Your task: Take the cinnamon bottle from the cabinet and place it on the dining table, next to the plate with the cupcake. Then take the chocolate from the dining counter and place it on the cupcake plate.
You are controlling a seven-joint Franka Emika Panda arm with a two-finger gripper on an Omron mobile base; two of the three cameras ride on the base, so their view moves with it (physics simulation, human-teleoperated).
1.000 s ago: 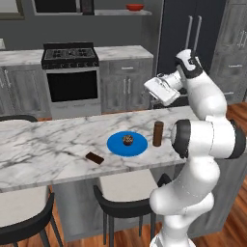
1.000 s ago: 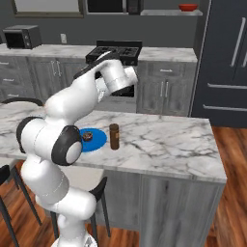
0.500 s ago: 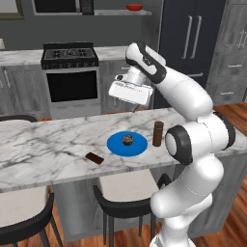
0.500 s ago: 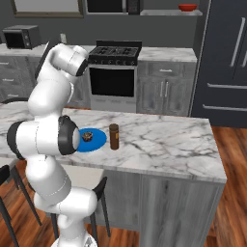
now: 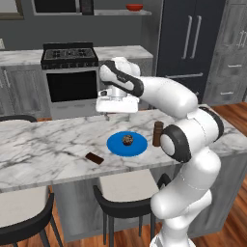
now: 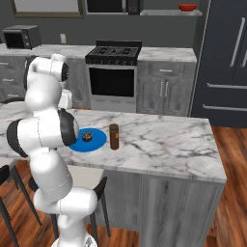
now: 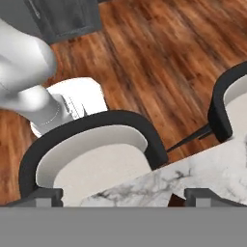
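The tool [image 5: 107, 115] hangs above the marble desk [image 5: 43, 144], its fingertips [image 7: 48, 195] set wide apart with nothing between them. Below it and toward the desk's near edge lies the chocolate [image 5: 94, 157]. Just to its right, lower down, sits the blue plate [image 5: 138, 146] carrying the cupcake [image 5: 127, 140]. Further right, the cinnamon bottle [image 5: 157, 134] stands upright beside the plate. Bar stools [image 7: 91, 149] wait under the desk edge.

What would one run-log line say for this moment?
bottle: beside plate | cupcake: on plate | chocolate: on counter | gripper: above counter, empty
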